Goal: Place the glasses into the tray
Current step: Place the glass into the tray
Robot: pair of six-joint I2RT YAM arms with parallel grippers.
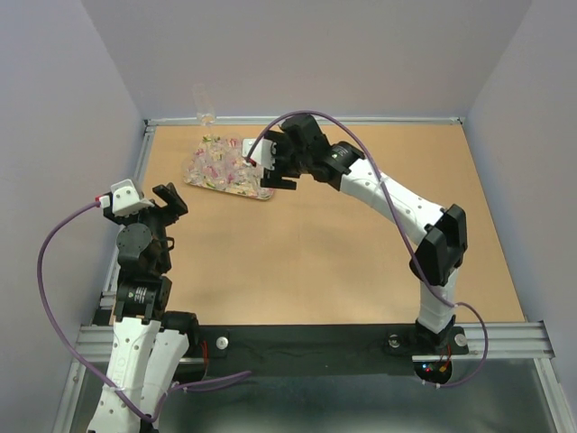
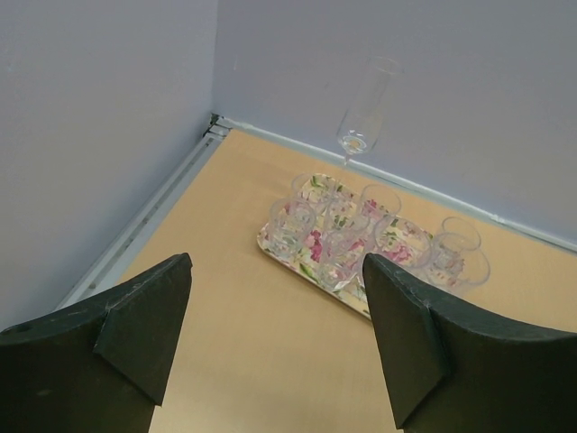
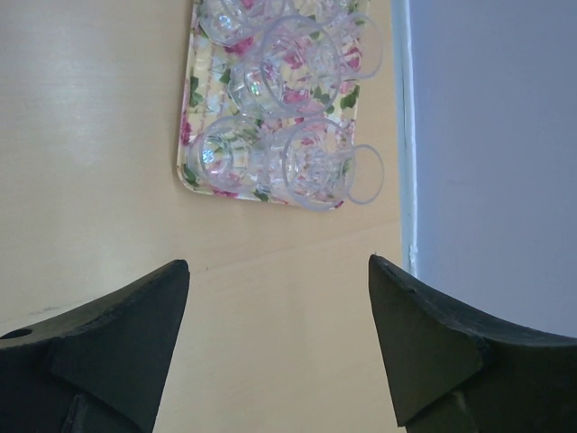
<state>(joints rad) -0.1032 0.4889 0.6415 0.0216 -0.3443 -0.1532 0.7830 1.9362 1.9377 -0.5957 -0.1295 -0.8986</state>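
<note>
The tray (image 3: 187,135) lies on the table (image 1: 343,253) in its far left part, close to the far wall and a little in from the left edge. Its long side runs from far left to nearer right. The glasses (image 2: 294,220) stand on it, packed close together from end to end. On the tray, in its far left part, stands a stemmed glass (image 2: 365,108). The right gripper (image 1: 275,171) hangs at the tray's right end. The left gripper (image 1: 167,203) is well apart, by the left edge, nearer than the tray.
</note>
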